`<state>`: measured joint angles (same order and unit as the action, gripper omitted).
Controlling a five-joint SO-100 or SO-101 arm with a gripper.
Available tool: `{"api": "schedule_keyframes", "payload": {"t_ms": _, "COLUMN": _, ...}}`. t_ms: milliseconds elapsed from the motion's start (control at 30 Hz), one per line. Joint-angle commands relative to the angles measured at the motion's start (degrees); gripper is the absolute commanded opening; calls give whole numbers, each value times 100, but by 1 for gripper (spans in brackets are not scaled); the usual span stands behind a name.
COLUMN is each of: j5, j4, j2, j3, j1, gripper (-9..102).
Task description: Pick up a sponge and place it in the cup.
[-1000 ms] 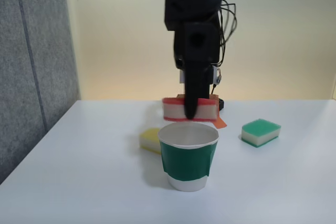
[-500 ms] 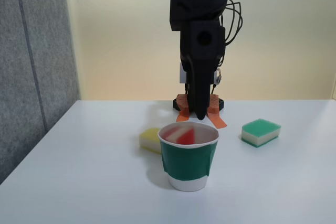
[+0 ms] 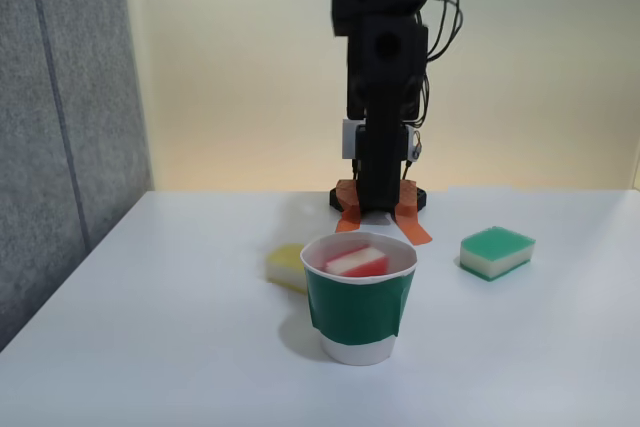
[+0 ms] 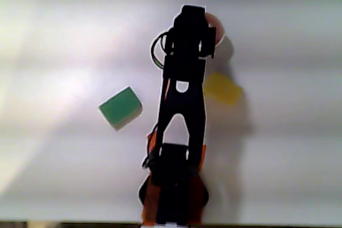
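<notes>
Since half a second ago the black arm (image 3: 385,77) has drawn up and back toward its base, and the red-topped sponge (image 3: 356,261) has settled tilted inside the green-banded paper cup (image 3: 359,299), its red top and cream layer showing above the rim. Whether the gripper is parted or closed cannot be told from either view, though nothing is seen in its grasp. On the white table (image 3: 180,347), the yellow sponge (image 3: 286,265) lies just behind the cup, and the green-topped sponge (image 3: 497,251) sits well apart on the fixed view's right.

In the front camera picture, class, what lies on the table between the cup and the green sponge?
In the fixed view, nothing: bare white table separates the cup from the green sponge.
</notes>
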<state>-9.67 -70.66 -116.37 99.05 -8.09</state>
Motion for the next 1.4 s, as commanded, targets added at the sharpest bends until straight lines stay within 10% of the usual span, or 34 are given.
{"api": "schedule_keyframes", "payload": {"t_ms": 0, "j5": 299, "j4": 141, "j2": -1283, "j3": 1028, "j1": 53, "gripper": 0}}
{"api": "schedule_keyframes", "payload": {"t_ms": 700, "j5": 1239, "j4": 501, "j2": -7515, "j3": 6996, "j1": 589, "gripper": 0}}
{"api": "schedule_keyframes", "payload": {"t_ms": 1367, "j5": 492, "j4": 1292, "j2": -7646, "j3": 8622, "j1": 264, "gripper": 0}}
